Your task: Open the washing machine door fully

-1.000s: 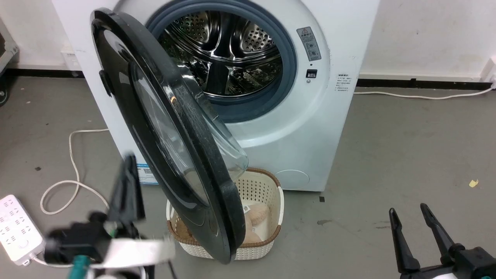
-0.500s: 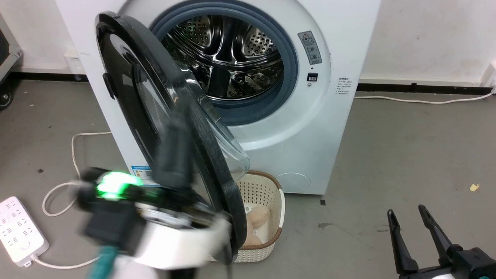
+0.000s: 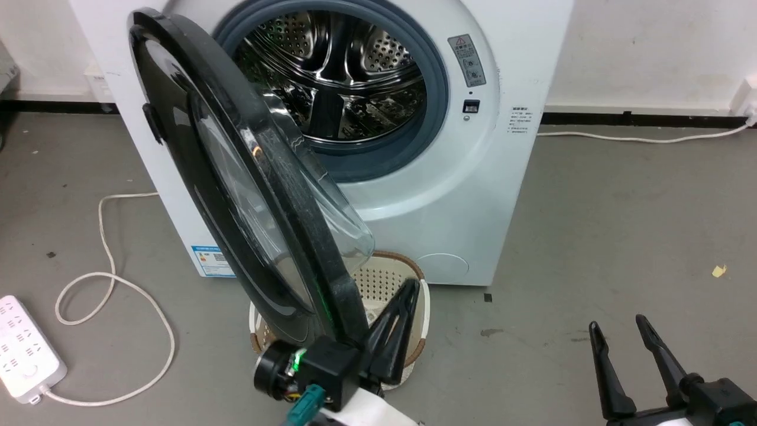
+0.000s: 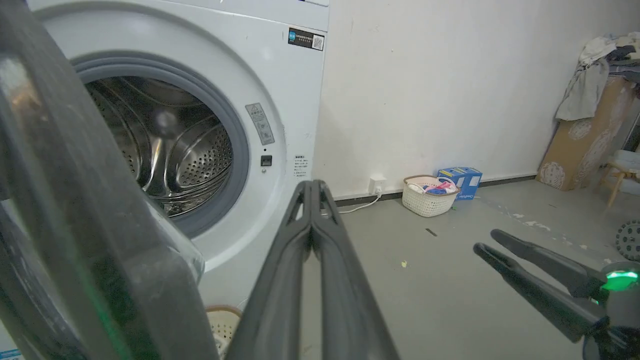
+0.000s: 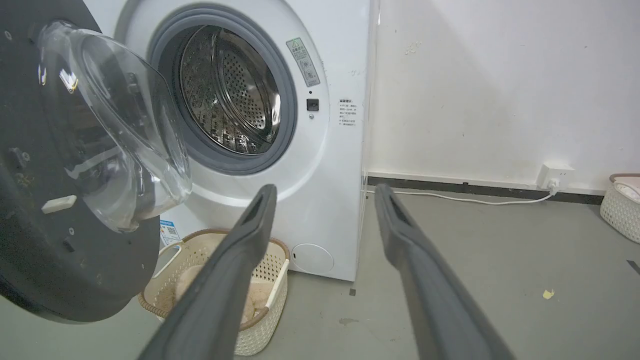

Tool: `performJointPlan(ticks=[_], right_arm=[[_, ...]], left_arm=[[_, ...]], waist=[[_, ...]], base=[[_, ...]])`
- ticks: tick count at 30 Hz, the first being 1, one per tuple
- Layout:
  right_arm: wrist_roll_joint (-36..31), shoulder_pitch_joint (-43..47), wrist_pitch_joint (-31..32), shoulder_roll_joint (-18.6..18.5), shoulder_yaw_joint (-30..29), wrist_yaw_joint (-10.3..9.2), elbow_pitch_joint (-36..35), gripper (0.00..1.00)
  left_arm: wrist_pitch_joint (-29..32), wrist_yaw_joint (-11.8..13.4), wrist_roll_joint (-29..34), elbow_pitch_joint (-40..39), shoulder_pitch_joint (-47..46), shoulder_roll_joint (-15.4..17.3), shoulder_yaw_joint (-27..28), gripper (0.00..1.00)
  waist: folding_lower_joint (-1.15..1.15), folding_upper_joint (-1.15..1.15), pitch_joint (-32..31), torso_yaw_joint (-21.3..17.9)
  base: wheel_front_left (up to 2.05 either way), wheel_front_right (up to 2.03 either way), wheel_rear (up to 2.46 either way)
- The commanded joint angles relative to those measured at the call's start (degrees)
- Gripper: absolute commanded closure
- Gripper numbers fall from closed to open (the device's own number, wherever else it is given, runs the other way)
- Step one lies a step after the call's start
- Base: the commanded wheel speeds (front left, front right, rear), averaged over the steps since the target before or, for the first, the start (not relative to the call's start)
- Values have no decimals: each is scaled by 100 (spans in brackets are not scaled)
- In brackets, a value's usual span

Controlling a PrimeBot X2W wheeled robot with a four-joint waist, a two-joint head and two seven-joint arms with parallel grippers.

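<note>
Half-open washing machine door [image 3: 236, 195] stands just beside the closed left pincer [image 3: 408, 288].

Bare floor [image 3: 597, 225] right of the washing machine [image 3: 467, 201]; basket [image 3: 384, 281] beneath the half-open washing machine door [image 3: 248, 195].

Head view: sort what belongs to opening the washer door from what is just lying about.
Belongs to the job: washing machine door, partly open; washing machine; left gripper, shut, by the door's lower edge.
Lying about: basket below the door; power strip; right gripper, open, holding nothing.
</note>
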Motion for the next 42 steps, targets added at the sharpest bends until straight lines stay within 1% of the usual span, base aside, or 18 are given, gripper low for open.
performJointPlan(ticks=[1, 5, 9, 11, 15, 19, 23, 29, 32, 35, 40, 42], right_arm=[[0, -76, -41, 22, 6, -4, 15, 0], [5, -95, -44, 22, 25, -4, 38, 0], [1, -99, -46, 22, 50, -4, 63, 0], [8, -85, -46, 22, 45, -4, 74, 0], [-3, -47, -48, 22, 58, -4, 90, 0], [4, 5, -49, 22, 43, -4, 109, 0], [30, 69, -49, 23, 27, -4, 159, 0], [76, 62, -50, 23, 114, -4, 185, 0], [102, 57, -50, 23, 122, -4, 181, 0], [173, 37, -51, 23, 168, -4, 185, 0], [108, -60, -49, 23, 219, -4, 171, 0], [36, -121, -23, 23, 236, -4, 146, 0]], left_arm=[[-52, 33, -31, 115, 41, 8, -23, 100], [-94, 97, -173, 704, 20, 8, -18, 100], [-224, 208, -313, 1206, -13, 8, 144, 100], [-323, 252, -394, 1364, -9, 7, 231, 100], [-461, 255, -416, 1516, 25, 57, 275, 100], [-508, 280, -389, 1519, 163, 151, 257, 100], [-524, 338, -416, 1434, 330, 235, 295, 100], [-448, 447, -435, 1271, 482, 448, 425, 100], [-421, 514, -455, 1184, 499, 597, 573, 100], [-369, 572, -493, 1128, 457, 763, 757, 100], [-283, 715, -677, 1075, 308, 1075, 1276, 100], [-270, 730, -786, 1106, 195, 1229, 1524, 100]], waist=[[0, 0, 17, -14], [0, 0, 66, -37], [0, 0, 105, -31], [0, 0, 106, 10], [0, 0, 83, 185], [0, 0, 7, 480], [0, 0, -98, 898], [0, 0, -170, 1531], [0, 0, -148, 1810], [0, 0, -83, 2004], [0, 0, 150, 2198], [0, 0, 297, 2236]], base=[[0, 0, 0], [0, 0, 0], [0, 0, 0], [0, 0, 0], [0, 0, 0], [0, 0, 0], [0, 0, 0], [0, 0, 0], [0, 0, 0], [0, 0, 0], [0, 0, 0], [0, 0, 0]])
